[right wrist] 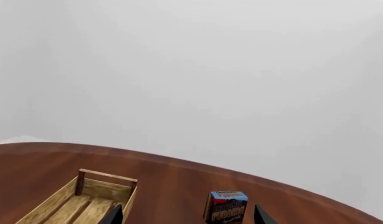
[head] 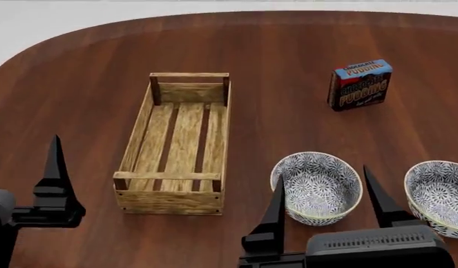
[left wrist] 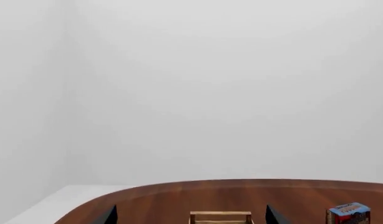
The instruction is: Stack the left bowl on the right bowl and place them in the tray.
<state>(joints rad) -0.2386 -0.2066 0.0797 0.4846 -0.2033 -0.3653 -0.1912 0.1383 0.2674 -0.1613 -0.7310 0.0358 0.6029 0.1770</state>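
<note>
Two bowls, the left bowl [head: 317,187] and the right bowl [head: 440,196], are patterned in blue-and-white florals beside a pale wooden tray [head: 180,146] and a blue-and-black pudding box [head: 360,84] lettered in white, all set on a reddish-brown table [head: 289,50]

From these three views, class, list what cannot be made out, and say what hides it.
- Right bowl: head view's edge cuts its right side.
- Left bowl: right claw covers part of its left rim.
- Left claw: only one finger shows in head view.
- Both bowls: absent from wrist views.
- Tray: left wrist view shows only its end board.
</note>
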